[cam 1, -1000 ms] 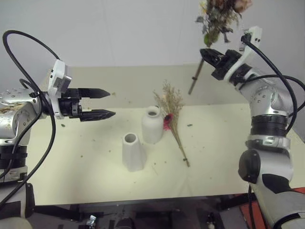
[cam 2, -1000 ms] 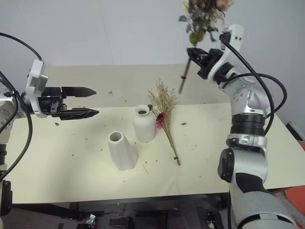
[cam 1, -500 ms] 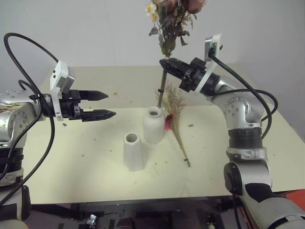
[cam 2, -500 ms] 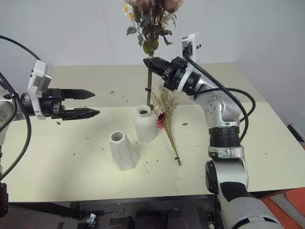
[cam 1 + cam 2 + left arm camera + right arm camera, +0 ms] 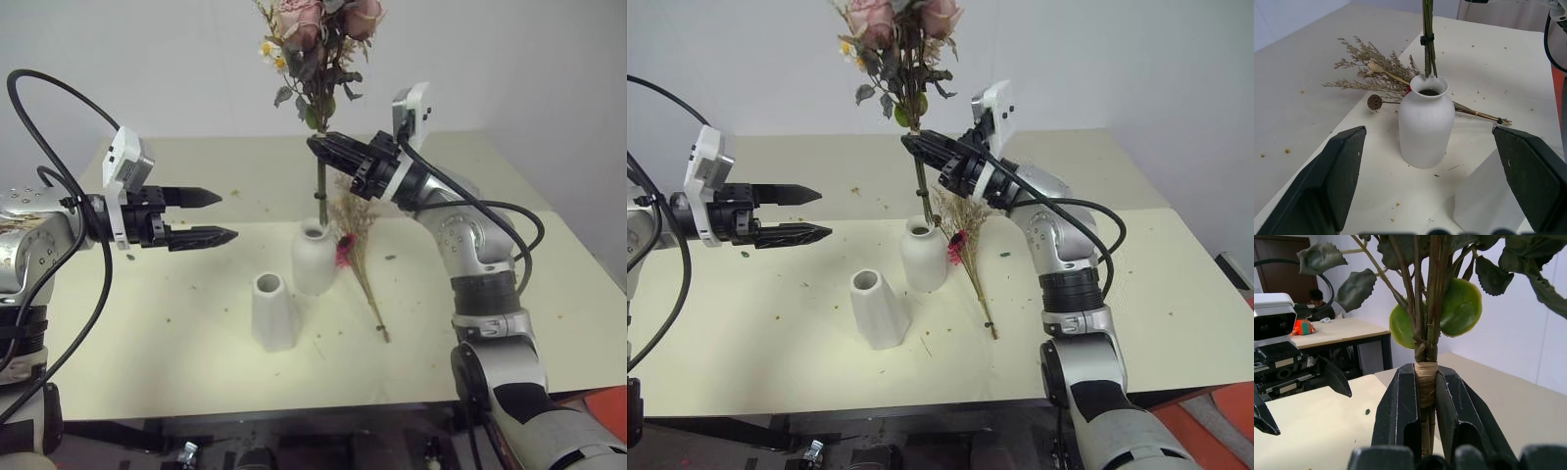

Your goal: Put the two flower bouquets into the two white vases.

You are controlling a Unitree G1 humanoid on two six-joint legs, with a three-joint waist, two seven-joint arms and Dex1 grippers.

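Pink-bloom bouquet [image 5: 318, 39] is pinched at its taped stem by the right gripper [image 5: 318, 147], jaws shut on it; stems run near-vertical w/ their cut ends right at the rim of the rounded vase [image 5: 312, 257], seemingly just behind the mouth rather than inside, per the left wrist view [image 5: 1428, 54]. So the next move, I'd judge, is a small shift toward the robot, then straight down along the stem axis. Left gripper [image 5: 211, 216] hangs well off to the left, jaws apart, empty, not needed yet. Cone vase [image 5: 272, 310] stands just in front-left of the rounded one, apart from the stems. Tan-grass bouquet [image 5: 358, 245] lies flat on the table [image 5: 147, 343] beside the rounded vase, heads near its shoulder; could snag if the stems drift right.
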